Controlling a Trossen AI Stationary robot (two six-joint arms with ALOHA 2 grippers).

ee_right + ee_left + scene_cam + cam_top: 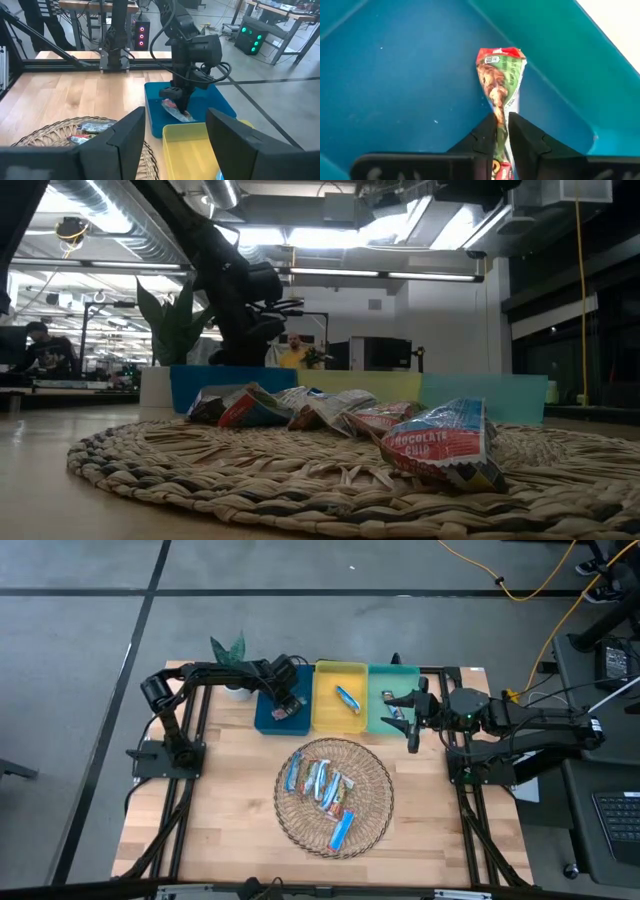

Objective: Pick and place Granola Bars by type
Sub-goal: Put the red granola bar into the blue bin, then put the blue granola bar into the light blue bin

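Note:
My left gripper [287, 705] is over the blue tray [265, 718], shut on a green and red wrapped granola bar [499, 75]. In the right wrist view it [179, 102] points down into that tray [155, 95]. My right gripper [405, 720] hovers open over the green tray [400, 675], its fingers wide apart [175, 135]. Several blue, silver and red bars [320, 785] lie piled in the round wicker basket [385, 795]. One blue bar [348, 698] lies in the yellow tray [328, 675]. My left gripper pinches the green and red bar between its two fingers, partway along its length [501, 114], coming from above and pointing down. The fingers lie along the bar. The bar slants below them, its free end [186, 117] low in the blue tray; whether that end touches the floor I cannot tell.
The three trays stand side by side along the far edge, blue, yellow [190, 145], green. A potted plant [230, 650] stands left of the blue tray. The basket fills the table's middle, and bare wood [220, 800] lies to its left and right. People and desks show beyond the table.

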